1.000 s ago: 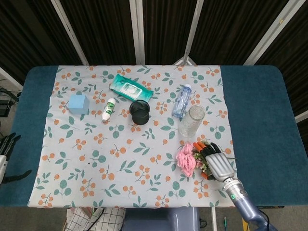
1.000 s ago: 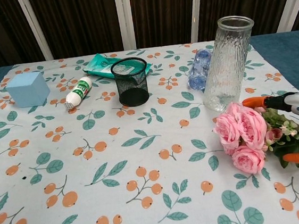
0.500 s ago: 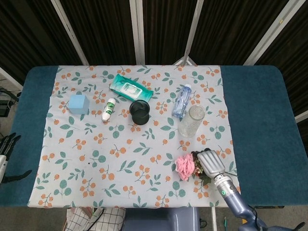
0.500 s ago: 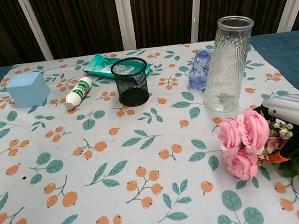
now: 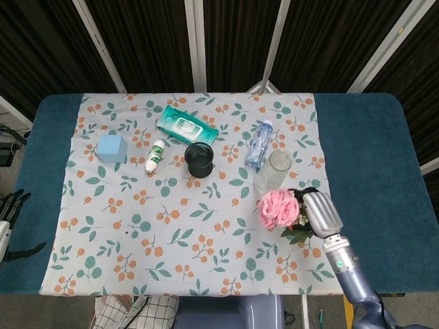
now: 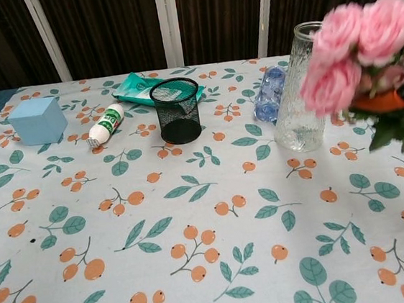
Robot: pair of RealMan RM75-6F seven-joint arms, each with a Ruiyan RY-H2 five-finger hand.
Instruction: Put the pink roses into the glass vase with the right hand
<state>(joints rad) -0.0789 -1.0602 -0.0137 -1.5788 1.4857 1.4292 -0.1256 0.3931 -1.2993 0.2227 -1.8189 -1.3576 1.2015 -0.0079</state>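
Worktop (image 5: 363,151) is carrying a cloth (image 5: 137,233) with everything lying on it. Block (image 5: 112,148) is sitting at far left; tube (image 5: 156,155) is lying just right of it. Wipes pack (image 5: 186,125) is lying behind the mesh cup (image 5: 199,159), which is standing near centre. Bottle (image 5: 258,144) is lying right of the cup, just behind the glass vase (image 5: 273,172), which is standing upright. Pink roses (image 5: 279,209) are hanging above the cloth, in front of the vase, blooms pointing left, stems in the right robot hand (image 5: 321,214) at the right edge. Left robot hand (image 5: 8,209) is over the worktop's left edge.
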